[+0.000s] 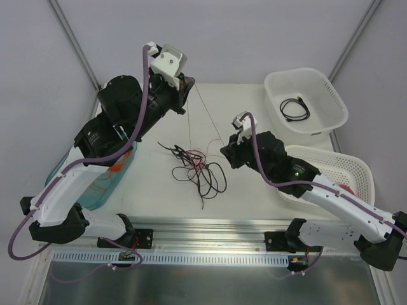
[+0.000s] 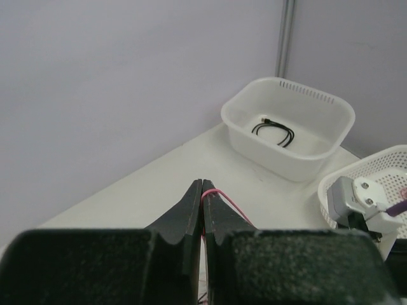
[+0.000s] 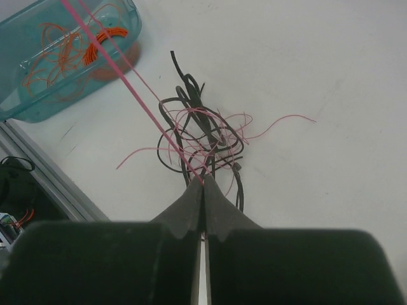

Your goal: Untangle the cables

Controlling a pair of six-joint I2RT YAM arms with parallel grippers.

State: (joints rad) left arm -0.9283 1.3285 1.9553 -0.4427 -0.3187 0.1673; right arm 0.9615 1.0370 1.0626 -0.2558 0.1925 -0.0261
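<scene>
left gripper [image 2: 202, 185]: raised, fingers pressed together, pinching pink wire [image 2: 224, 197]
right gripper [image 3: 203, 184]: fingers pinching pink wire too
cables [image 1: 197, 166]: black-pink tangle, table [image 1: 254, 194] centre

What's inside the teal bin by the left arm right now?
Loose orange wires lie in the teal bin, with a denser orange bundle among them. From above, the left arm covers most of the bin, so the rest is unseen.
</scene>
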